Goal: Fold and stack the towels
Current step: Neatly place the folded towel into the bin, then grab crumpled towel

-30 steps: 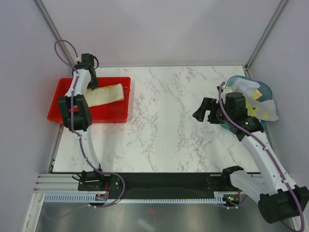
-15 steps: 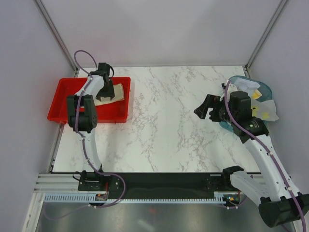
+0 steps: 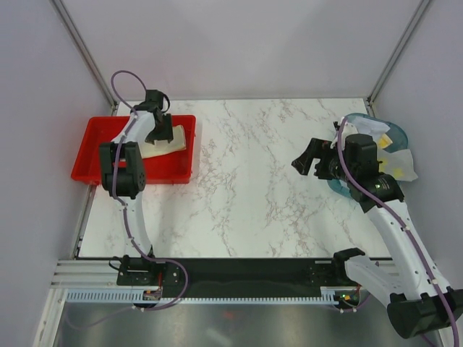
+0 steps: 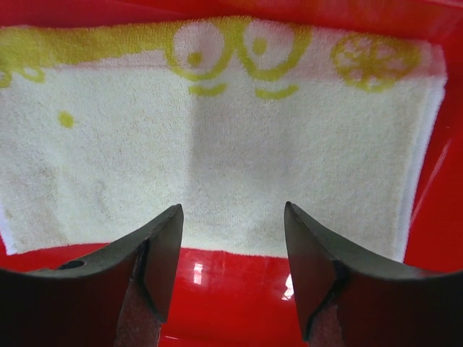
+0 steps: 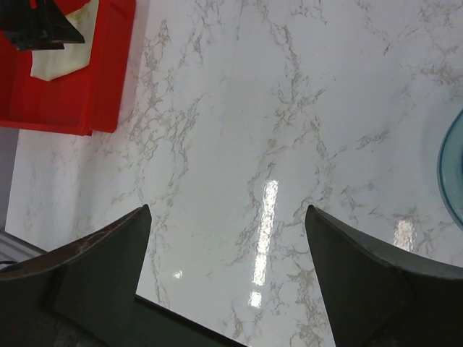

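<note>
At far left a red plastic tray, rectangular with a raised rim, sits on the table's left edge. A towel lies flat in its back right part as a folded oblong. In the left wrist view the towel is pale yellow, nubby terry. Along its far edge runs a darker yellow print of rings, dots and a wheel like a citrus slice.

The left gripper hangs over the towel's near edge. Its dark wedge fingers are spread and grasp nothing.

The table is glossy white marble with grey veins.

The right gripper hovers above the table's right part, fingers splayed wide and empty.

At far right is a round translucent teal basket. It holds the other towels, rumpled white and yellow cloths, one spilling over the right rim.
</note>
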